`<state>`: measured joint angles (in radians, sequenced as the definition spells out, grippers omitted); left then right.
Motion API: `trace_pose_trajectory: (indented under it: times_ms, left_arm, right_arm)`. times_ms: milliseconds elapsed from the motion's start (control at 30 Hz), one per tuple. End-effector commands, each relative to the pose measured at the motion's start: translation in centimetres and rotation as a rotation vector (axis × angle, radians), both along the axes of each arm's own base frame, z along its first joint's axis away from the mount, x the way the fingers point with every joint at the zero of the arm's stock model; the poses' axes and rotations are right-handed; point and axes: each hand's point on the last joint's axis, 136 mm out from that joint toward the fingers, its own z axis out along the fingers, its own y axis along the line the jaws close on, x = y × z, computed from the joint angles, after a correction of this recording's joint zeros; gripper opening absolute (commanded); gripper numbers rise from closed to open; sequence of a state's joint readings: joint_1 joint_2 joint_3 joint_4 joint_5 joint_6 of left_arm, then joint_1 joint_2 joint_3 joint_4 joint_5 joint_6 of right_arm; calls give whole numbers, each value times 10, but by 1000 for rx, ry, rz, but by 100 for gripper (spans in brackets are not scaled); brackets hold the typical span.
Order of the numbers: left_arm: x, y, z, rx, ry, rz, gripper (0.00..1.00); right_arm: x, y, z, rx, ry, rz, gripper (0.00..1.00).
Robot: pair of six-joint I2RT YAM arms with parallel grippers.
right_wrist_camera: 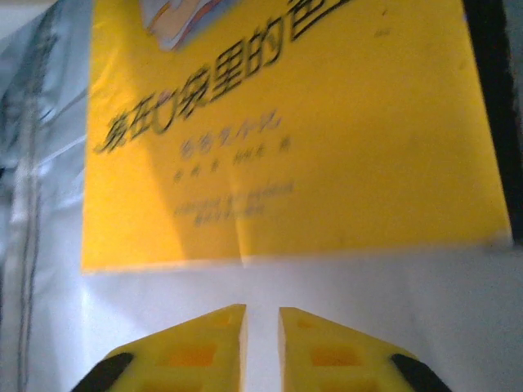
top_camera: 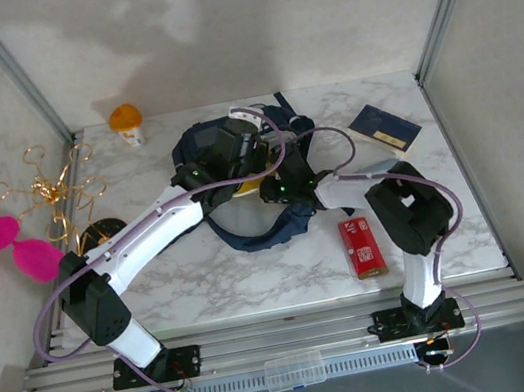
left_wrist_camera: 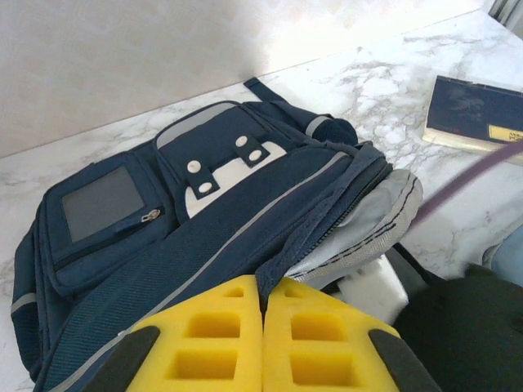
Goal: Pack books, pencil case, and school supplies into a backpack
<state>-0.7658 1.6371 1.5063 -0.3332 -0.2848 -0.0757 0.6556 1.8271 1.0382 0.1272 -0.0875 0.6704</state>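
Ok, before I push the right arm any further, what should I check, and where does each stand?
1. Grip of left tool on the backpack opening: ok, shut on the fabric edge.
2. Mouth held open: ok, grey lining shows.
3. Position of yellow book: ok, it lies just ahead of the right tool, with grey lining beside it.
4. Right tool's hold on that book: cannot tell; the fingers are close together, with a narrow gap.
5. Rest packed: not ok, the navy book and the red box lie on the table.
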Motion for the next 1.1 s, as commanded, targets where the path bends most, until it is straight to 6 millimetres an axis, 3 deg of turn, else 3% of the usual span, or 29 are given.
trace_pose_trajectory:
  times_ms: [0, 133, 300, 400, 500, 600, 667, 767, 867, 967, 1067]
  left_arm:
    - [0, 1, 30, -83, -71, 13, 1]
    - [-10, -3, 6, -94, -7, -22, 8]
    - [-37, -25, -37, -190, 159, -131, 22]
    - [-64, -45, -47, -314, 232, -259, 36]
    - [-71, -45, -45, -404, 252, -249, 47]
    - [-66, -51, -40, -480, 271, -219, 51]
    - [-61, -60, -40, -536, 294, -206, 55]
    - [-56, -74, -46, -587, 336, -192, 58]
    - [-53, -81, -55, -608, 358, -181, 59]
    - [-52, -90, -65, -620, 382, -188, 60]
    - [-49, -95, -75, -613, 397, -185, 60]
  right_arm:
    - [-22, -4, 53, 67, -128, 73, 23]
    - [-42, -52, 86, 49, -155, -14, 34]
    - [-46, -137, 109, 33, -91, -239, 40]
    - [-38, -192, 125, 53, -84, -360, 48]
    - [-15, -252, 134, 45, -73, -496, 54]
    - [10, -304, 128, 22, -49, -643, 59]
    - [25, -337, 113, 34, 1, -752, 63]
    - [40, -372, 101, 49, 12, -864, 67]
    - [56, -395, 87, -15, 31, -914, 72]
    - [66, -415, 61, -14, 113, -954, 74]
    - [85, -415, 48, -7, 113, -895, 75]
